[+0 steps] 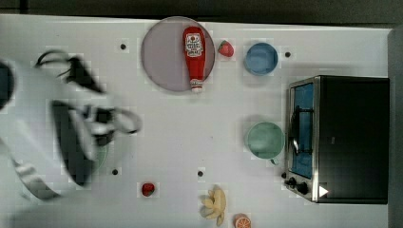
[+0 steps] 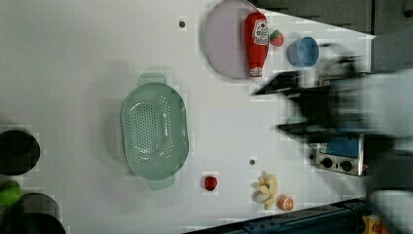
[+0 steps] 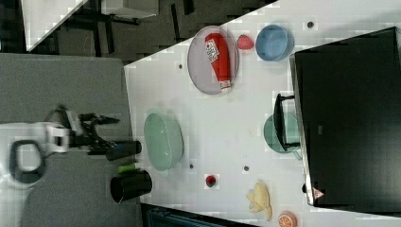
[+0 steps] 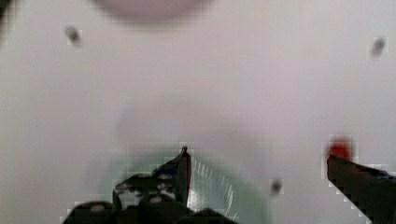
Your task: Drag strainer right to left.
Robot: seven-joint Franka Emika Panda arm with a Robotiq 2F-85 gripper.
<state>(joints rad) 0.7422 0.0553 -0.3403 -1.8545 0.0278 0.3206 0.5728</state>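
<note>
Robot lab w/ a mock kitchen setup: white table w/ bolt holes, dark floor past its edges. Toy food, e.g. ketchup bottle on a plate, strawberry, bananas, plus toaster oven at the top view's right edge.

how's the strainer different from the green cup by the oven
The strainer is a large oval; the green cup is smaller and round. The strainer's bottom is a grid of small holes; the cup's inside looks solid. The strainer stands on open table, the cup right beside the toaster oven. Both are pale mint green and upright.
</note>
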